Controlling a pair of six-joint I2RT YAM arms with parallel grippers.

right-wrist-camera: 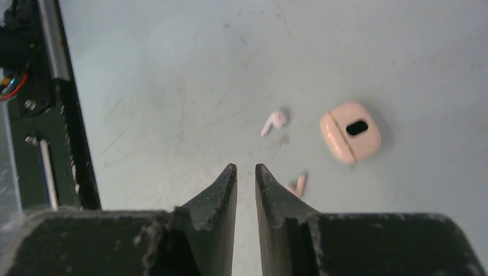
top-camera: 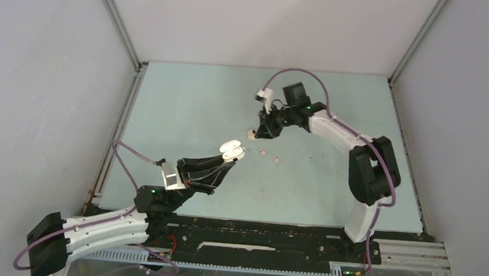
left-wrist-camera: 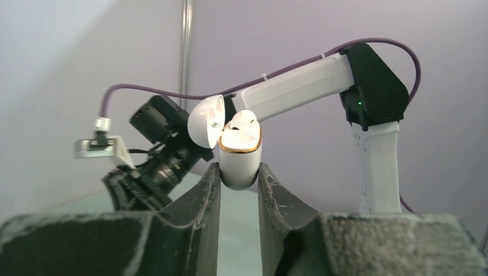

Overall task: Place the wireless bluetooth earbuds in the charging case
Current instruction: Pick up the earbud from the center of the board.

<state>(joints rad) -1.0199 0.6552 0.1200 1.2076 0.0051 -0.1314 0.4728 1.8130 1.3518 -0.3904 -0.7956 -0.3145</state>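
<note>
My left gripper (top-camera: pixel 229 156) is shut on a white charging case (left-wrist-camera: pixel 240 156) and holds it upright above the table, lid open. One white earbud (left-wrist-camera: pixel 242 120) sits in the case. The case also shows in the top view (top-camera: pixel 231 149). My right gripper (right-wrist-camera: pixel 246 168) hovers over the table with its jaws a narrow gap apart and nothing between them. A pale earbud (right-wrist-camera: pixel 275 121) lies just beyond its tips. A tan earbud (right-wrist-camera: pixel 298 184) lies beside the right finger, partly hidden by it. In the top view the two loose buds (top-camera: pixel 262 152) (top-camera: pixel 277 158) lie between the arms.
A closed tan case (right-wrist-camera: pixel 350 131) lies on the table left of the loose buds; it also shows in the top view (top-camera: pixel 252 135) beside my right gripper. The black base rail (right-wrist-camera: pixel 72 115) runs along the left of the right wrist view.
</note>
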